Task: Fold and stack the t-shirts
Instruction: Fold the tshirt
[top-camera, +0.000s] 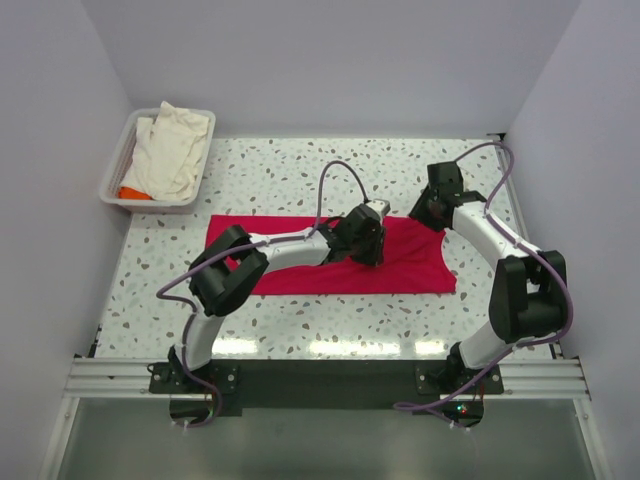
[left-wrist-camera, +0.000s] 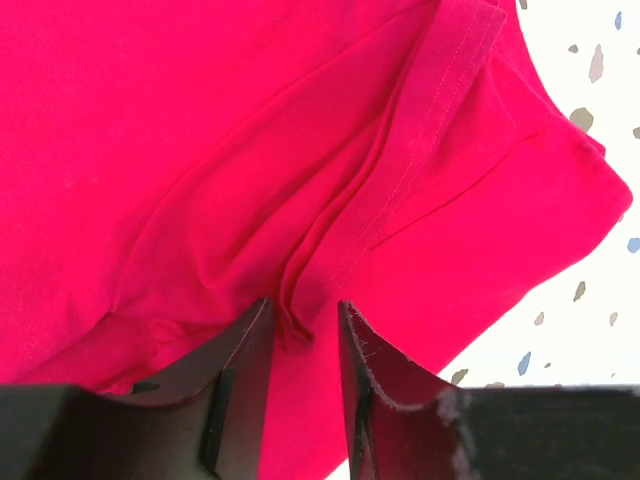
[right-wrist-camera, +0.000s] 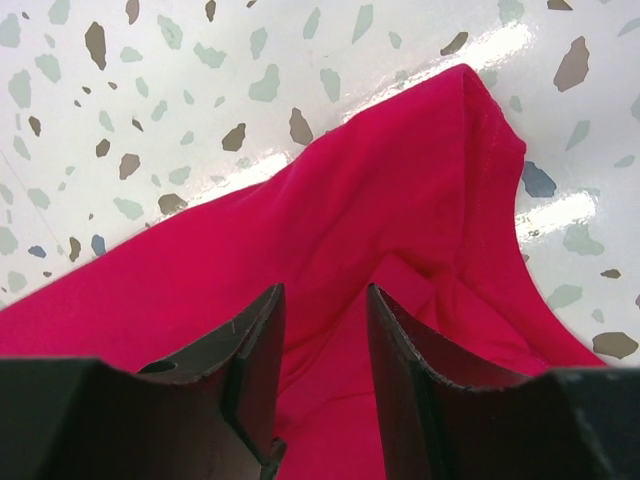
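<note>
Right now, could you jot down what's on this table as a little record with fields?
table: speckled
red shirt: lying across the middle
left gripper: closing on a fold of the red shirt
right gripper: hovering over the red shirt near its far right corner
tray: far left corner
white shirt: bunched in the tray
orange cloth: peeking from under the white shirt

A white slatted basket (top-camera: 117, 165) sits at the speckled table's (top-camera: 280, 170) far-left corner.

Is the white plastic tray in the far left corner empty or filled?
Filled: cream-white cloth and orange fabric lie inside the tray.
</note>
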